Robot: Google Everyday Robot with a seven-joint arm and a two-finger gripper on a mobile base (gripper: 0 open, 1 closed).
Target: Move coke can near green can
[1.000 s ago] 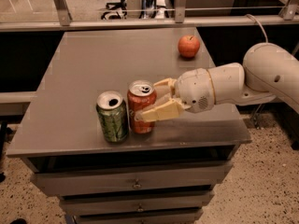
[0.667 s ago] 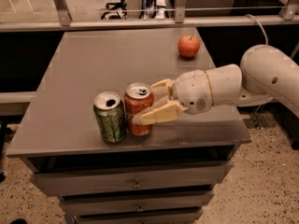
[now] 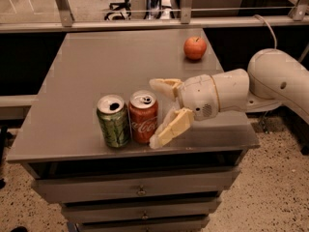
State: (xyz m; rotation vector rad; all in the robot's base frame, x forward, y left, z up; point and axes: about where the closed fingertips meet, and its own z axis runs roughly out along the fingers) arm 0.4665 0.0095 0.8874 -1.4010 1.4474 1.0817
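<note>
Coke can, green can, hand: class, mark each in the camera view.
Coke can [image 3: 142,123], camera view, red side wall.
Green can [image 3: 114,128], camera view, green side wall.
Hand [image 3: 153,113], camera view, midway between open fingertips, by the Coke can's right edge.

Office or lab-type indoor workspace. Grey worktop [image 3: 87,71] tops a metal drawer cabinet [image 3: 140,191] with small knobs below the front edge. Speckled hard floor [image 3: 270,178] lies off the right edge. Past the far edge runs a metal rail with upright posts [image 3: 186,1], and behind it wheeled chair bases [image 3: 118,11] on a pale floor. A white robot arm [image 3: 280,79] comes in over the right edge, jaws spread apart near the front edge, right of its middle.
</note>
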